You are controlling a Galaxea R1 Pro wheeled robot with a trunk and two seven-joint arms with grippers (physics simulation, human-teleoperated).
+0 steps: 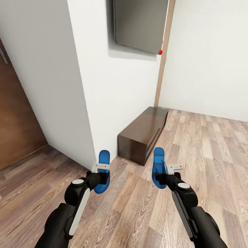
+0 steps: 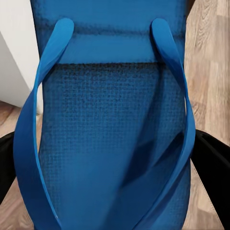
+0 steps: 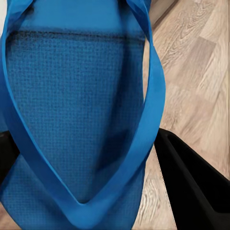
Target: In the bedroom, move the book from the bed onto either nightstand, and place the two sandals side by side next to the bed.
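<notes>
Overhead, the head view has both arms reaching forward over a plank floor (image 1: 206,144), each carrying a blue sandal clear of the boards. The left gripper (image 1: 100,176) is closed on the left sandal (image 1: 103,162), which points heel away, toe toward the robot. The right gripper (image 1: 164,177) is closed on the right sandal (image 1: 158,165), also heel away and with its strapped face in view. Ahead, a white wall corner (image 1: 86,103) juts out, with a low dark bench (image 1: 143,134) against it and a dark screen (image 1: 139,24) mounted above. A brown door (image 1: 17,120) is at far left. Next, the left wrist view shows the sandal's textured sole (image 2: 110,143) and straps close up. Lastly, the right wrist view shows the other sole (image 3: 72,120), with a dark finger (image 3: 191,182) on each side of it.
</notes>
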